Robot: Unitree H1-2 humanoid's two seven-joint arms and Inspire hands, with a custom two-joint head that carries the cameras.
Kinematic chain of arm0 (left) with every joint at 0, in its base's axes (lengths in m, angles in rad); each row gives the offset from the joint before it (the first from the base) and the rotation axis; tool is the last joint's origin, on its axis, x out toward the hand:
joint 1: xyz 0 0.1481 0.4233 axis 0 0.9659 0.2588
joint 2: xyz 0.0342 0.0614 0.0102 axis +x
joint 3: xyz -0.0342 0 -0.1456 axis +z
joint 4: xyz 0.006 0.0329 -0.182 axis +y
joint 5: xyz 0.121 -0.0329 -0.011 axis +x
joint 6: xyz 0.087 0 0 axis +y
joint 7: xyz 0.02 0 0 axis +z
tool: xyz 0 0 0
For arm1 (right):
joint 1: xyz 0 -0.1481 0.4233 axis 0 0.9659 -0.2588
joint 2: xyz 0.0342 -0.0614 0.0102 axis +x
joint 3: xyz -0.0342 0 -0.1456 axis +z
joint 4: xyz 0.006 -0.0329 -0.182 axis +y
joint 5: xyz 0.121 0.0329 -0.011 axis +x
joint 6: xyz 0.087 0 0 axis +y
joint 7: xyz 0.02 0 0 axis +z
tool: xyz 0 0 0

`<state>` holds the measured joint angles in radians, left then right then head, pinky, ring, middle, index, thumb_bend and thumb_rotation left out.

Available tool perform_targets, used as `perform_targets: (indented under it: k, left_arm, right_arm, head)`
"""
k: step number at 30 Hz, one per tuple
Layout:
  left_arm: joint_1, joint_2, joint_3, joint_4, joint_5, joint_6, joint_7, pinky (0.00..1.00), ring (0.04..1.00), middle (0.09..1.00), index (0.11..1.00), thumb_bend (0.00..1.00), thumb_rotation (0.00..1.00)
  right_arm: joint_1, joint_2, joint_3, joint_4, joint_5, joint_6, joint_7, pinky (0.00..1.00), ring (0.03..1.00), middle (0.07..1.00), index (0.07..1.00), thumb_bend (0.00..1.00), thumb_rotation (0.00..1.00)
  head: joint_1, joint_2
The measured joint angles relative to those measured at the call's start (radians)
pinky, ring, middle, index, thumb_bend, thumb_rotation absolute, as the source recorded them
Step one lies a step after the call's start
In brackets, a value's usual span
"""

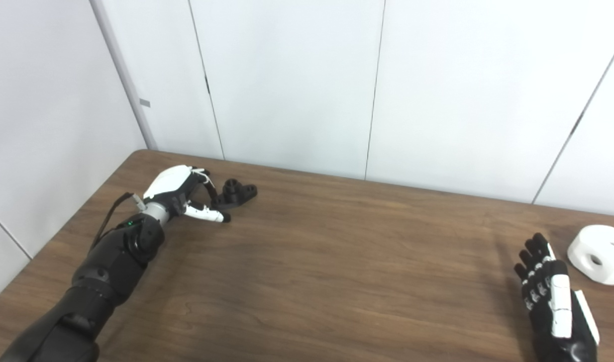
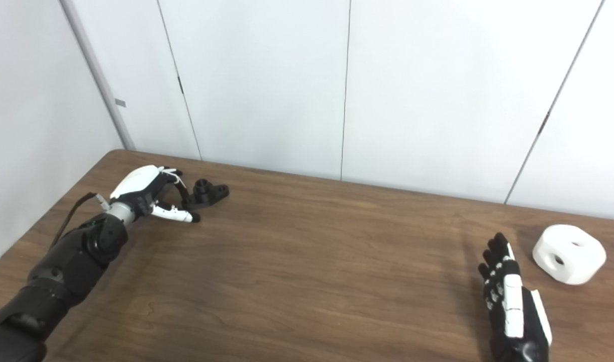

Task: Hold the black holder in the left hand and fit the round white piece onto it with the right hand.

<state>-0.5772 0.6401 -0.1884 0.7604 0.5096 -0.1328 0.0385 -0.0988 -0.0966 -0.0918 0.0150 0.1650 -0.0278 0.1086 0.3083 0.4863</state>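
no readable text, no labels, no brands, no numbers or signs anywhere

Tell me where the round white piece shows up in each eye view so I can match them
Left eye view: round white piece at the far right edge, on the table, just beyond the right hand.
Right eye view: same piece, a little further in from the right edge.
Shared landmark: the black holder far left, by the left hand.

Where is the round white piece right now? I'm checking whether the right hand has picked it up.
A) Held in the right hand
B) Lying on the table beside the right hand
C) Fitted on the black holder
B: the round white piece lies on the table, just beyond the open right hand, untouched.
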Motion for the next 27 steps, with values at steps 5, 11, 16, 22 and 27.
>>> perform_targets:
  k: [5,11,16,22,27]
  left_arm:
    - [-0.005,-0.001,-0.009,0.008,0.001,-0.003,0.003,1.0,0.986,0.915,0.865,1.0,0.34]
    - [-0.015,-0.007,-0.016,0.013,0.003,0.0,0.006,1.0,0.991,0.93,0.877,1.0,0.33]
    - [-0.028,-0.015,-0.027,0.035,0.005,0.0,0.021,1.0,0.986,0.928,0.868,1.0,0.33]
    - [-0.032,-0.02,-0.031,0.036,0.004,0.002,0.023,1.0,0.984,0.926,0.849,1.0,0.31]
    - [-0.039,-0.021,-0.038,0.046,0.004,-0.001,0.025,1.0,0.984,0.926,0.843,1.0,0.31]
  right_arm:
    - [0.0,0.002,-0.001,-0.004,0.0,0.004,-0.005,1.0,1.0,1.0,1.0,0.37,1.0]
    - [0.0,0.002,-0.001,-0.005,0.001,0.007,-0.005,1.0,1.0,1.0,1.0,0.39,1.0]
    - [0.0,0.002,-0.001,-0.005,0.0,0.009,-0.006,1.0,1.0,1.0,1.0,0.4,1.0]
    - [0.002,0.002,0.0,-0.006,-0.002,0.009,-0.007,1.0,1.0,1.0,1.0,0.38,1.0]
    - [0.006,0.002,0.0,-0.006,-0.003,0.009,-0.007,1.0,1.0,1.0,1.0,0.37,1.0]
  head:
    - [-0.002,0.0]
    - [-0.005,0.0]
    - [-0.006,0.0]
    - [-0.011,0.002]
    - [-0.012,0.002]
